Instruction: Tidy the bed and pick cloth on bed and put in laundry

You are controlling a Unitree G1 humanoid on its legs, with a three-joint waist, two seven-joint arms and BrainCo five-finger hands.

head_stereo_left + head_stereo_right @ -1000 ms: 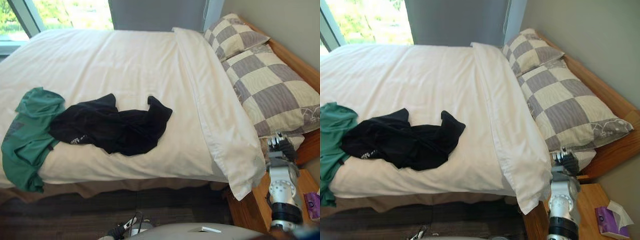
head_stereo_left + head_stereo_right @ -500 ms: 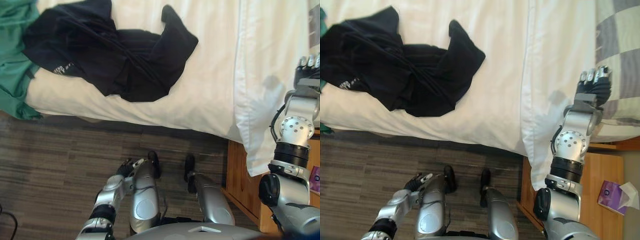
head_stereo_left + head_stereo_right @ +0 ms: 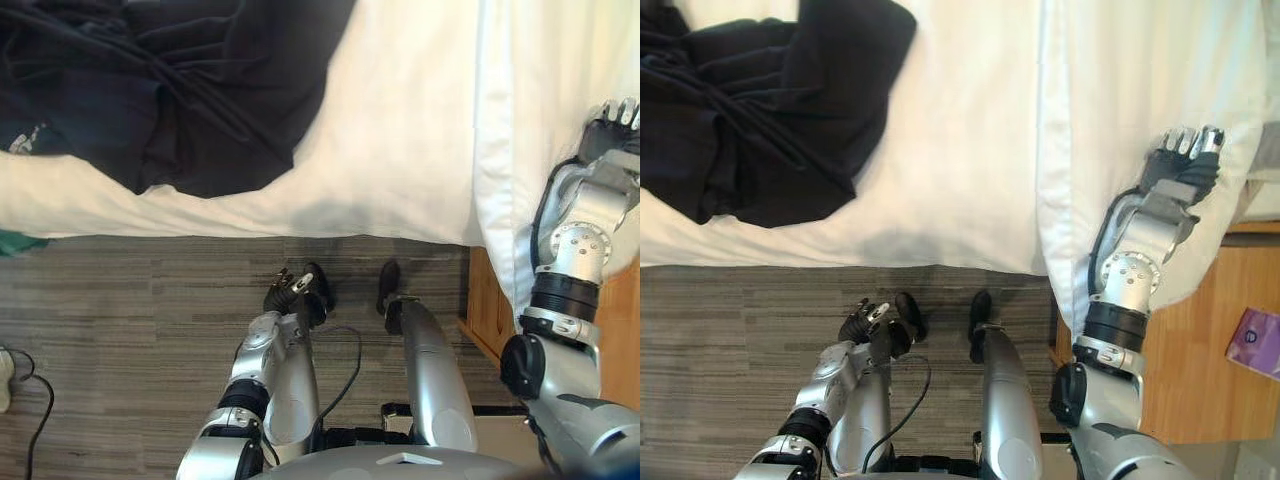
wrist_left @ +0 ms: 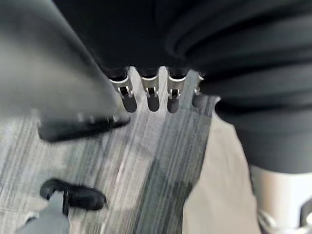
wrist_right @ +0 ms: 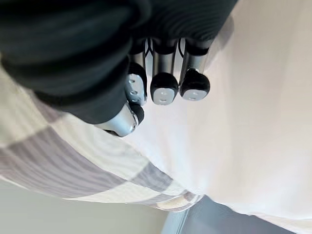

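A black garment (image 3: 170, 90) lies crumpled on the bed (image 3: 400, 150) along its near edge, with a sliver of green cloth (image 3: 15, 243) hanging just below that edge. The right robot hand (image 3: 1180, 160) is raised at the turned-down white sheet (image 3: 1120, 90) by the bed's near right corner, fingers closed and empty, beside a checked pillow (image 5: 58, 161). The left robot hand (image 3: 283, 293) hangs low over the floor (image 3: 120, 320), fingers straight, holding nothing.
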